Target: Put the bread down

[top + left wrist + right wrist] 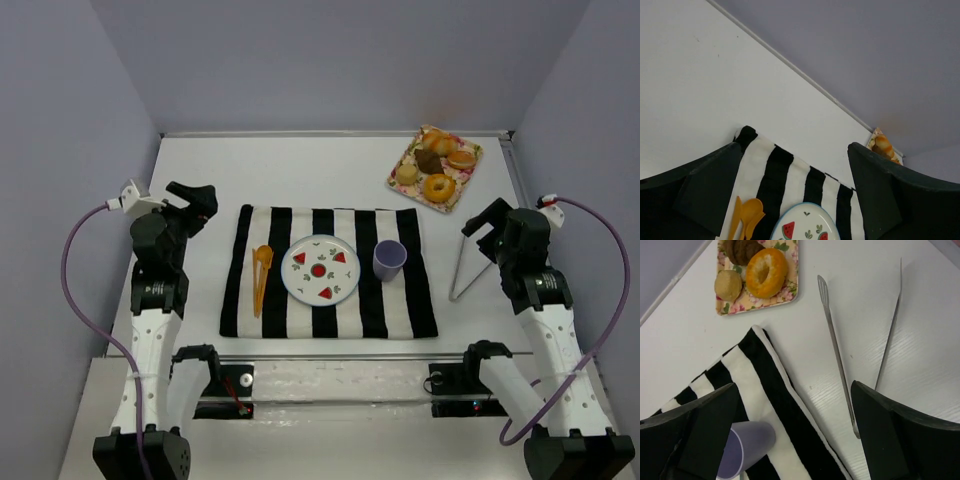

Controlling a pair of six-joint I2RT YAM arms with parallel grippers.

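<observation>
The bread (pixel 438 170) sits untouched on its flowered tray (pixel 398 186), off at the far right corner of the surface (pixel 300 170), roughly two o'clock from the plate (pixel 320 268). There's a ring doughnut (pixel 766 272) at the near edge of the pile, with a small round muffin (pixel 728 285) just beside it at its nine o'clock and darker pieces behind. Nothing has left the tray yet.

Moving outward, a pair of metal tongs (pixel 468 262) lies spread on the bare surface at six o'clock from the tray, just off the right edge of the striped cloth (pixel 270 300). On the cloth, the plate is bare apart from its watermelon print, with a lilac cup (pixel 389 260) at its three o'clock and orange cutlery (pixel 261 275) at its nine.

The right pincer (pixel 485 218) hovers above the tongs with its jaws spread wide and nothing in them. From the wrist view, the tongs run up between its fingers. The left pincer (pixel 195 200) hangs off the cloth's far left corner, equally wide and empty.

So I'd call this the very start, with reaching as the step in hand. The right arm looks like the one to move, since both bread and tongs are on its side. It needs to drop and close squarely on the tongs, or travel toward half past ten for the doughnut. Then it's a carry to about nine o'clock, presumably onto that plate, passing clear of the cup.
</observation>
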